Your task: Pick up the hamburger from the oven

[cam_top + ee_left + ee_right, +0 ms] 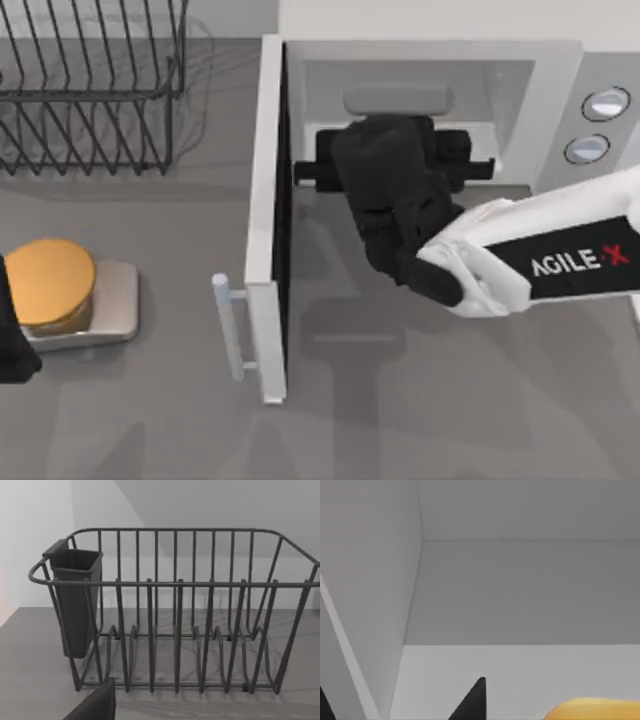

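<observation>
The white oven (430, 70) stands at the back right, its side-hinged door (265, 230) swung wide open toward the left. My right arm reaches in from the right, and its black gripper (392, 150) sits in the oven's mouth. In the right wrist view, the oven's grey inner walls (520, 590) are close, and the orange rounded edge of the hamburger (595, 710) lies on the floor just beside the gripper (472, 702). I cannot tell if it is touching. My left gripper (12, 340) is parked at the table's left edge.
A large orange disc (48, 283) rests on a grey square block (115, 300) at the left. The black wire rack (90, 90), with a dark cup (75, 600), stands at the back left. The door's bar handle (228, 325) juts toward the left.
</observation>
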{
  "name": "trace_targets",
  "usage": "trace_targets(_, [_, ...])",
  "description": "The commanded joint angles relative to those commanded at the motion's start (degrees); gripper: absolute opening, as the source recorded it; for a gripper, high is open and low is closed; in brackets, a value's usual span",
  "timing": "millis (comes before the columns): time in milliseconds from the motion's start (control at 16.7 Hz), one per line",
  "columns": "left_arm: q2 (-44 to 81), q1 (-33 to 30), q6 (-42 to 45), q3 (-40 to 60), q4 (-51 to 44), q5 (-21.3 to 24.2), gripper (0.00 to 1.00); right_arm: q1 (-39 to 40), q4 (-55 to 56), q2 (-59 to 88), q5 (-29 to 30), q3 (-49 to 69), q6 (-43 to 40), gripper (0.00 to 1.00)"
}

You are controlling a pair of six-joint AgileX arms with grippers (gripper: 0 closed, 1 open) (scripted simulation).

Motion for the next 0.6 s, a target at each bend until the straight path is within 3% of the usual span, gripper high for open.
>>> trace_targets(360, [0.00,0.00,0.00,0.00,0.00,0.00,1.00,5.18,-12.53,-21.77,3.26,-11.63,4.54,0.00])
trace_targets(600, [0.00,0.00,0.00,0.00,0.00,0.00,1.00,7.48,-17.78,-28.71,4.74,-16.43,6.51,0.00])
